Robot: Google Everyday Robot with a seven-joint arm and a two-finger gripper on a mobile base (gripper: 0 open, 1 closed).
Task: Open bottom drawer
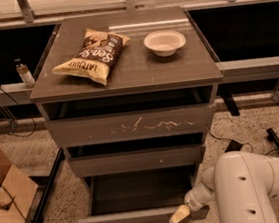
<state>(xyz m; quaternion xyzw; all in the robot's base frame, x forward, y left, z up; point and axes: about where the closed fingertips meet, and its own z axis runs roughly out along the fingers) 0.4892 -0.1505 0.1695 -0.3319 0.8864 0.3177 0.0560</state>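
The bottom drawer (136,218) of the grey-brown cabinet (126,80) is pulled out, its dark inside showing behind the plain narrow front. The top front with white scratches (131,127) and the middle front (135,160) sit further in. My gripper (180,214) is at the right end of the bottom drawer's front, its pale fingertip against the front edge. The white arm (254,191) fills the lower right.
A chip bag (93,56) and a white bowl (165,42) lie on the cabinet top. A cardboard box (6,204) stands on the floor at the left. A small bottle (24,72) sits on the left ledge. Cables and metal frame legs run along the floor.
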